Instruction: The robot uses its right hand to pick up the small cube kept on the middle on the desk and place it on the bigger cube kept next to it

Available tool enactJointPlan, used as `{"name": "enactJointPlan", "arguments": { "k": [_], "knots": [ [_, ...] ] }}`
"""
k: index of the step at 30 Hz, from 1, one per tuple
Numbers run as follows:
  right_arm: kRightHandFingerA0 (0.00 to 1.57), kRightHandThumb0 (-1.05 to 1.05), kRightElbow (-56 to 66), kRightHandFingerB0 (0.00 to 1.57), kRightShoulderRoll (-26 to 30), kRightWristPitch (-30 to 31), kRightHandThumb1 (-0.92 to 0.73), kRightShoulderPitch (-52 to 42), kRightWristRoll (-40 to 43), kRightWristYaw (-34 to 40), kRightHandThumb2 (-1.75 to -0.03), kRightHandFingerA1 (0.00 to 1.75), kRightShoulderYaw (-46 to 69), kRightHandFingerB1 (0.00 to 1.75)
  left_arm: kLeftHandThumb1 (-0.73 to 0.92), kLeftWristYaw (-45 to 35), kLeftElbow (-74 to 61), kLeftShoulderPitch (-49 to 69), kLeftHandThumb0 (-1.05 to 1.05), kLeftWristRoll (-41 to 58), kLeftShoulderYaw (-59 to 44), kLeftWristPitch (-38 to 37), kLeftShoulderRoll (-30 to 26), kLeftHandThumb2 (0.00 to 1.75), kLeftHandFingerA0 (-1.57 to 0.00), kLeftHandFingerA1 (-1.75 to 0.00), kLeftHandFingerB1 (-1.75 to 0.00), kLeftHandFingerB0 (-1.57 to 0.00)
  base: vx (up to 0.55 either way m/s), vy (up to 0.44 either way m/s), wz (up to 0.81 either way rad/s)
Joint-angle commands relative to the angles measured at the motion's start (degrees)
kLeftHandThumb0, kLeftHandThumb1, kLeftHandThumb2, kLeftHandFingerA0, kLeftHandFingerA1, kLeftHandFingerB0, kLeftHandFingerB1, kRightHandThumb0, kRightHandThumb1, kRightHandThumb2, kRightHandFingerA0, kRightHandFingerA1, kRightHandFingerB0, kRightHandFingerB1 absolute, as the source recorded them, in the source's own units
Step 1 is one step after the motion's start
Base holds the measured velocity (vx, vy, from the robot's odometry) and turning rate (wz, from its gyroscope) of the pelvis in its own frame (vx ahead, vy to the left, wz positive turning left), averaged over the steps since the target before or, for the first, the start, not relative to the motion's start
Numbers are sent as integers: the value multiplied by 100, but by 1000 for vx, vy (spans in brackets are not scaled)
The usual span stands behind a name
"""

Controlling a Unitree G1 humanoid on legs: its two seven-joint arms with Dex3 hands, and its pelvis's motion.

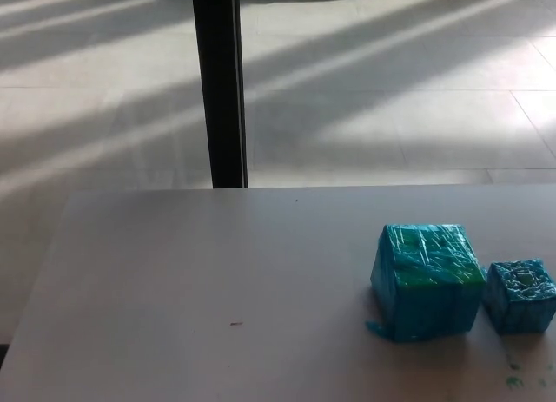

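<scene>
A big cube [427, 280] wrapped in glossy teal and green tape sits on the pale desk [217, 289], right of centre. Just to its right, almost touching, rests the small teal cube [519, 296], close to the picture's right edge. Both stand flat on the desk top. Neither of my hands nor any arm shows in the head view.
A dark vertical pillar [219, 85] rises behind the desk's far edge, with a sunlit tiled floor [391, 89] beyond it. Small teal flecks [514, 382] lie on the desk near the small cube. The desk's left half is bare save a tiny dark speck [235, 324].
</scene>
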State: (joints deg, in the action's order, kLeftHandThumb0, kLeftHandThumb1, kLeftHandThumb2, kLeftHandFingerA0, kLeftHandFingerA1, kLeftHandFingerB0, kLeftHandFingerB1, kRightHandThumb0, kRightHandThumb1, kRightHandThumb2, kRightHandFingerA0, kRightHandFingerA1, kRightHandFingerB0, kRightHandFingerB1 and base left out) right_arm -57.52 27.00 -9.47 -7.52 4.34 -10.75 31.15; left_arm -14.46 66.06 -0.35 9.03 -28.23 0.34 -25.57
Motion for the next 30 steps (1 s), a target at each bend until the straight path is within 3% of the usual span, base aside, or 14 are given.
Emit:
{"name": "enactJointPlan", "arguments": {
  "k": [1,5,6,9,12,13,17,18,21,22,23,24,27,30],
  "knots": [
    [57,-78,-198,39,182,-289,-73,64,496,-260,-63,71,246,49,78,-380,120,-31,-85,335,-140,83,-160,65,-38,-37,-31,-27,0,0,0],
    [50,-74,-327,32,439,-318,-74,253,732,-188,-63,74,542,50,80,-463,217,27,-86,268,-60,-52,-209,66,-37,-37,-31,-26,0,0,0],
    [49,-72,-310,30,521,-212,-74,358,785,-92,-62,75,630,53,63,-451,253,10,-86,295,-82,-43,-210,100,-32,-49,-44,-21,0,0,0],
    [48,-76,-40,26,815,-107,-60,490,895,5,-102,78,850,60,78,-431,287,19,-85,359,-128,-30,-226,65,-41,-38,-31,-29,0,0,0],
    [48,-78,261,30,1049,85,-77,560,998,32,-64,78,1009,54,62,-423,304,41,-85,380,-130,-41,-248,99,-33,-49,-44,-23,0,0,0],
    [47,-75,192,27,1265,44,-59,713,1034,-26,-101,76,1064,58,61,-330,343,8,-85,372,-122,-16,-246,98,-34,-49,-45,-25,0,0,0],
    [55,-78,276,33,1677,112,-74,1102,1173,-36,-62,78,1225,52,77,-314,326,-7,-86,429,-137,41,-254,64,-43,-38,-32,-31,0,0,0],
    [52,-78,463,28,1848,247,-58,1288,1215,-96,-100,75,1224,57,78,-360,332,2,-85,429,-127,7,-269,65,-42,-38,-32,-30,0,0,0],
    [51,-80,768,29,1969,212,-59,1415,1130,-86,-102,73,1128,57,78,-385,326,8,-85,431,-105,4,-279,64,-41,-38,-32,-29,0,0,0],
    [56,-84,892,37,1984,164,-74,1498,1146,-97,-62,74,1118,55,78,-378,318,9,-85,433,-101,19,-279,65,-41,-37,-31,-29,0,0,0],
    [55,-86,1135,37,1985,229,-56,1558,1201,-146,-100,74,1116,61,79,-375,325,12,-85,404,-71,0,-285,65,-41,-37,-31,-29,0,0,0],
    [56,-89,1363,40,1994,299,-73,1651,1228,-207,-62,72,1073,56,63,-358,300,21,-84,389,-46,21,-282,99,-33,-49,-44,-23,0,0,0],
    [50,-86,2144,35,1882,387,-56,1862,1196,-172,-100,68,863,58,79,-358,302,35,-85,381,-11,-15,-288,65,-41,-37,-31,-28,0,0,0],
    [52,-83,2550,41,1781,503,-70,1866,1257,-233,-64,60,765,45,62,-431,325,42,-85,443,-41,-13,-283,99,-32,-49,-44,-22,0,0,0]
  ]
}}
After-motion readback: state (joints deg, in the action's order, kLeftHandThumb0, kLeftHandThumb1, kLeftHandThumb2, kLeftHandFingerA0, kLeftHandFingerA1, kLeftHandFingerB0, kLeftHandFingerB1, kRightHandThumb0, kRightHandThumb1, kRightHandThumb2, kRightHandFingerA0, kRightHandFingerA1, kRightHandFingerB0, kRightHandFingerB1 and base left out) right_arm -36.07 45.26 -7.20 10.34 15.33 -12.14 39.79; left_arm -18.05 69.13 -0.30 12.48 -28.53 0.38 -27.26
